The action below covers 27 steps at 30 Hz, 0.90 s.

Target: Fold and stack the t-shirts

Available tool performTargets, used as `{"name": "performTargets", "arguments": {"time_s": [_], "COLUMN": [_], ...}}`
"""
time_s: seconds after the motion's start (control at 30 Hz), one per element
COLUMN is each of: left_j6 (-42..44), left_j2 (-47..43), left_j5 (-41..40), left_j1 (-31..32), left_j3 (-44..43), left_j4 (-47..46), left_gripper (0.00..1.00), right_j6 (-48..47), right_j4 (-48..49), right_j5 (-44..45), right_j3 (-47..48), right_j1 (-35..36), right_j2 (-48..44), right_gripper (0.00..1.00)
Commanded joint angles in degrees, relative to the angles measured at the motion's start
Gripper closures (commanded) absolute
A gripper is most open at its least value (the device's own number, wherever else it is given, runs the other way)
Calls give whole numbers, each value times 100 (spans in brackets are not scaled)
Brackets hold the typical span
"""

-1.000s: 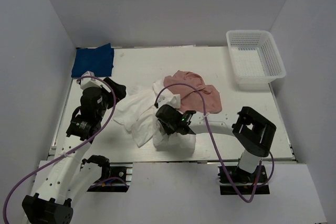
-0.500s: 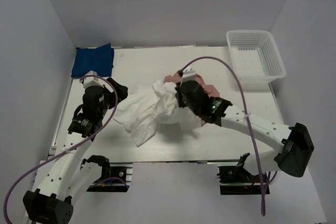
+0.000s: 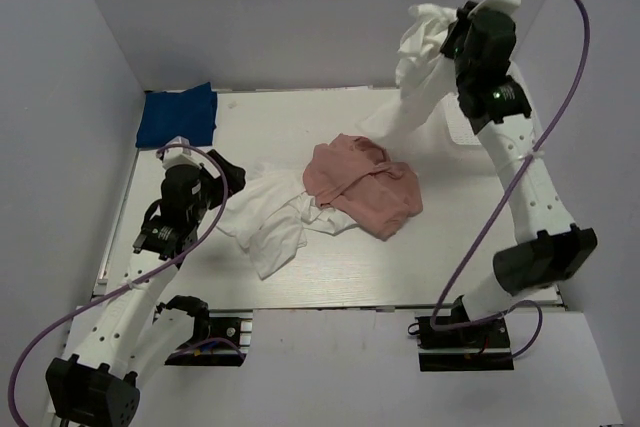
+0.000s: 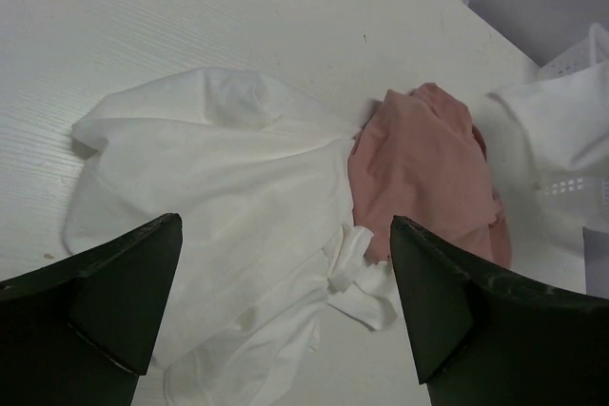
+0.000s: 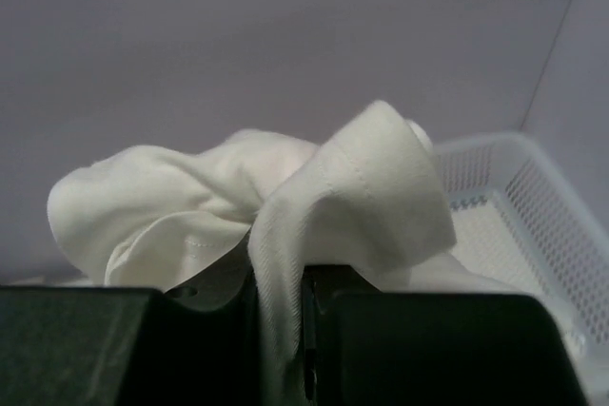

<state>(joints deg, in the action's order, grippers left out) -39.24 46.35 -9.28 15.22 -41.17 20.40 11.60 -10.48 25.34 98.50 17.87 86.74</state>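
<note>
Now hoists a white t-shirt, clamped tight in the right gripper, from mid-table to high up by the mesh basket, uncovering the crumpled pink t-shirt at centre and leaving the left gripper spread wide over more white cloth, with a blue t-shirt already folded at the back left.

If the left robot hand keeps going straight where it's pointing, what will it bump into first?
Most likely the white t-shirt lying crumpled on the table. The left gripper has its jaws open and aims right at it. The pink t-shirt sits off to one side.
</note>
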Motion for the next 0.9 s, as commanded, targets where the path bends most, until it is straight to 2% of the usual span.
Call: {"name": "performTargets", "arguments": {"time_s": [0.0,0.03,0.1,0.17,0.27,0.37,0.63,0.77,0.8,0.87], "left_j6": [110,110,110,110,110,110,110,163,163,163], "left_j2": [-73,-73,-73,-73,-73,41,471,708,770,771], "left_j5": [-30,-91,-258,-311,-417,-470,-628,-733,-733,-733], "left_j1": [25,25,25,25,25,25,25,25,25,25], "left_j3": [91,91,91,91,91,91,91,-40,-40,-101], "left_j4": [-151,-98,-46,-45,-45,-45,-45,77,78,147], "left_gripper": [0,0,0,0,0,0,0,0,0,0], "right_j6": [-211,-184,-10,79,308,291,177,203,203,11], "right_j4": [-146,-391,-639,-483,-236,203,125,126,-14,-94], "right_j5": [-502,-582,-855,-1100,-1172,-979,-803,-1030,-1101,-1444], "right_j3": [1654,1951,2969,3280,3009,2719,2448,2209,2217,2218], "right_j1": [-520,-921,-1284,-1584,-2128,-2374,-2569,-2613,-2604,-2578], "right_j2": [937,1141,1939,2302,2514,2725,4077,4474,4483,4457], "right_gripper": [100,100,100,100,100,100,100,100,80,33]}}
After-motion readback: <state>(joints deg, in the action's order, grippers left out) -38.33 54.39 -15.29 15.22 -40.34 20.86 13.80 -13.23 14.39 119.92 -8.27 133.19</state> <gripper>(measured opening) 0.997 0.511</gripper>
